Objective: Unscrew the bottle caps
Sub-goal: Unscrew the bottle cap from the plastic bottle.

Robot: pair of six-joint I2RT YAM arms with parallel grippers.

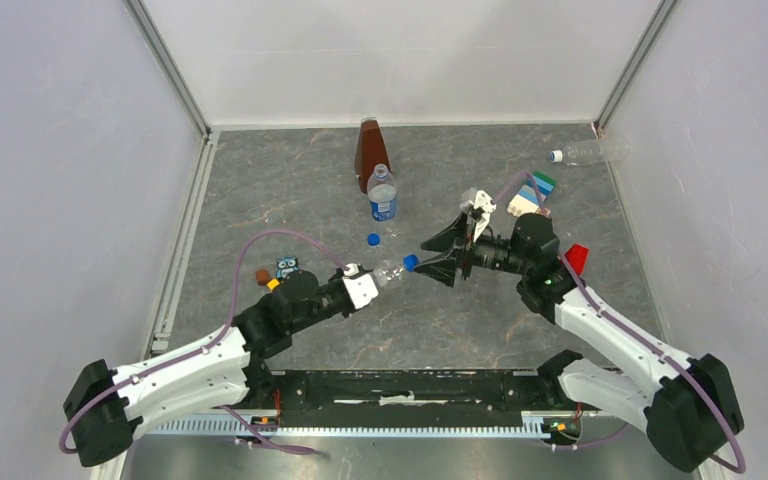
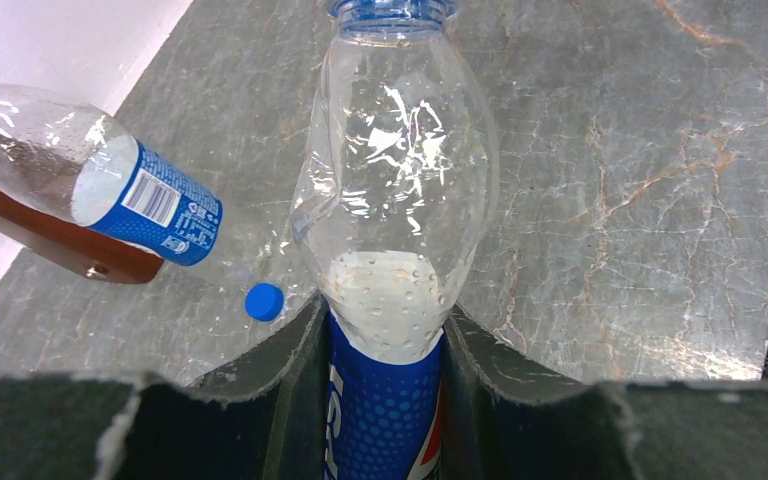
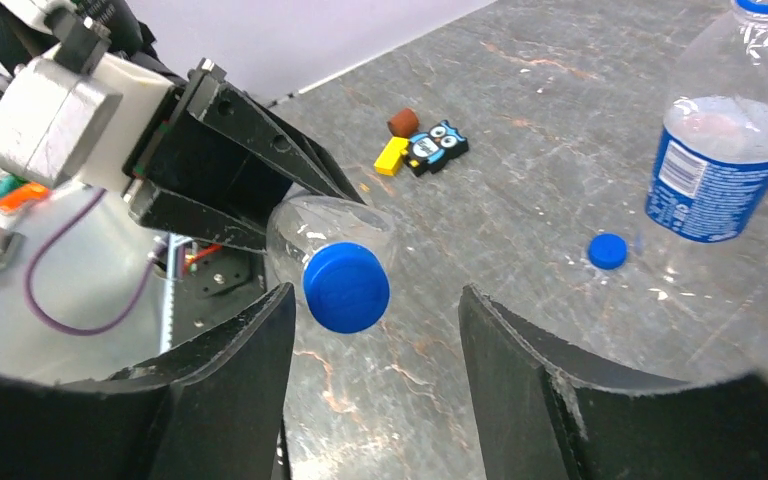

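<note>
The left gripper [image 2: 385, 335] is clamped on the blue-labelled base of a clear, dimpled plastic bottle [image 2: 392, 170], a grip only the left wrist view shows closely. That view crops out the smooth round blue cap [image 3: 346, 287], which the right wrist view shows face-on between the spread jaws of the right gripper [image 3: 375, 305], with gaps on both sides. Beyond the right-hand jaw, a loose blue cap [image 3: 607, 250] lies on the marbled grey table [image 3: 520, 150] beside a standing bottle [image 3: 715, 160].

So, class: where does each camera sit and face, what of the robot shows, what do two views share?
Top external: overhead from behind, facing table; left arm, right arm show.
Left wrist: looks along the held bottle; own fingers show.
Right wrist: faces bottle's blue cap; own fingers, left gripper show.
Wrist views share the loose cap.
</note>
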